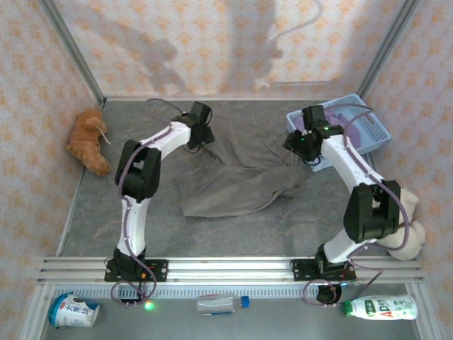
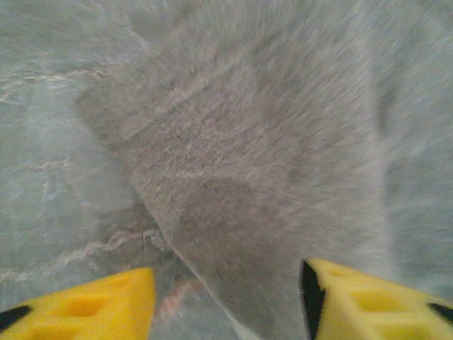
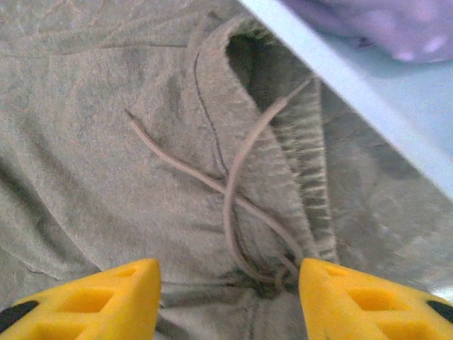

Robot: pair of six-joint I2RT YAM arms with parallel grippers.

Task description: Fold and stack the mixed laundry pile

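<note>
A clear bottle (image 1: 221, 303) lies nearest, in front of the rail. Mid-table, the grey-brown trousers (image 1: 233, 188) lie spread out and rumpled. The left gripper (image 1: 202, 138) hovers over their far-left end, its 2 fingers (image 2: 106, 301) apart and empty. The right gripper (image 1: 301, 150) hangs over the waistband and drawstring (image 3: 233, 184), likewise released, grasping nothing. Just beyond the waistband stands the basket (image 1: 375, 131), with the purple shirt (image 3: 375, 21) inside.

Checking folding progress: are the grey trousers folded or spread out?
Spread out, not folded: the grey trousers lie rumpled across the table, drawstring trailing.
</note>
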